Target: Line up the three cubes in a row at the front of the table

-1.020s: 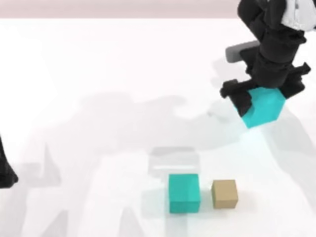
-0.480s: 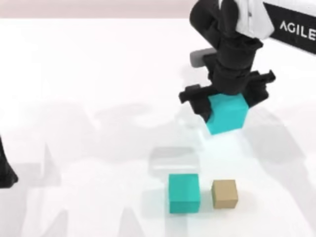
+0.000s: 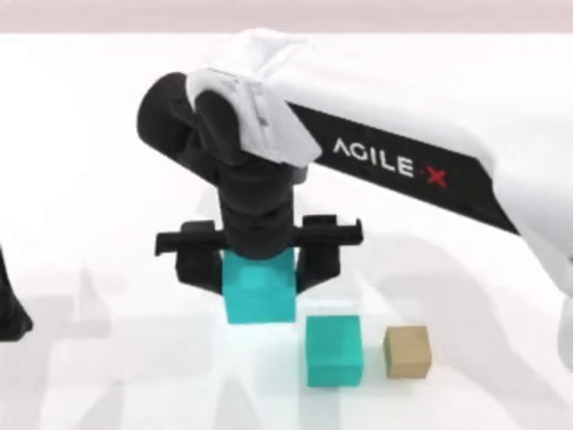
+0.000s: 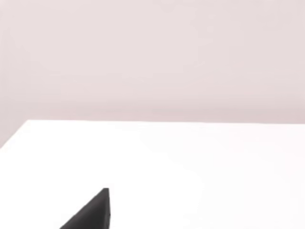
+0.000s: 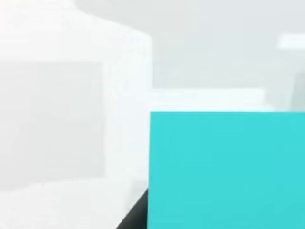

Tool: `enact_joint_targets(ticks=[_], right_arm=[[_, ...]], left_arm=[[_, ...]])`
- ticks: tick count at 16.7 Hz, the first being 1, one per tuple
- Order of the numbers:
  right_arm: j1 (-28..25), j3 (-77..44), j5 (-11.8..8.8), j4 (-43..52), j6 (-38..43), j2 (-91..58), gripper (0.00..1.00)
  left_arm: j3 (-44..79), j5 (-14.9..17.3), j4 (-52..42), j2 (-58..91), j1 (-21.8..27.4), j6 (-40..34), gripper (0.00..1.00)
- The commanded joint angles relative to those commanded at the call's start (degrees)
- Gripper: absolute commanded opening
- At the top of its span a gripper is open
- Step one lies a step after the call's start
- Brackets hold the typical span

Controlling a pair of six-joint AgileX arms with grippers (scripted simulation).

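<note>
My right gripper [image 3: 258,276] is shut on the lighter cyan cube [image 3: 259,288], its black fingers [image 3: 200,266] pressed against the cube's left and right sides. The held cube hangs just left of and a little behind the teal cube [image 3: 334,351], which rests near the table's front edge. Right of the teal one, the small tan-brown cube [image 3: 407,350] sits in line with it across a narrow gap. The lower right of the right wrist view is filled by the cyan cube [image 5: 226,169], with one dark finger [image 5: 136,218] beside it. My left arm [image 3: 9,309] stays parked at the left edge, gripper open.
The white table [image 3: 107,161] stretches out bare to the left and behind the cubes. A pale pinkish strip [image 3: 134,16] runs along its far edge. The right arm's white link [image 3: 403,166] crosses over the table's right half.
My right arm has carried the cyan cube from the back right toward the front and left, ending just left of the teal cube. The teal and tan cubes and the left arm have stayed put.
</note>
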State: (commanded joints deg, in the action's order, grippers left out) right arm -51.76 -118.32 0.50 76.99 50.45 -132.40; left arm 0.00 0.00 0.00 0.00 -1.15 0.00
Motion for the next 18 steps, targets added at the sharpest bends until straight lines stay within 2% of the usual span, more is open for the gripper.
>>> enact_joint_targets(ticks=[3,5,11,18], right_arm=[[-5.6,-2.7,0.1,1.2,7.3,-0.7,0.0],[-7.1,-3.4,0.2,1.4,9.1,-0.7,0.0],[-7.0,-2.2,0.2,0.3,9.0,-0.5,0.0],[-7.2,8.9,0.2,-12.7,9.3,-2.4,0.0]], left_arm=[[0.0,0.0,0.0,0.0,0.0,0.0,1.0],[0.0,0.0,0.0,0.0,0.0,0.0,1.0],[0.0,0.0,0.0,0.0,0.0,0.0,1.0],[0.0,0.0,0.0,0.0,0.0,0.0,1.0]])
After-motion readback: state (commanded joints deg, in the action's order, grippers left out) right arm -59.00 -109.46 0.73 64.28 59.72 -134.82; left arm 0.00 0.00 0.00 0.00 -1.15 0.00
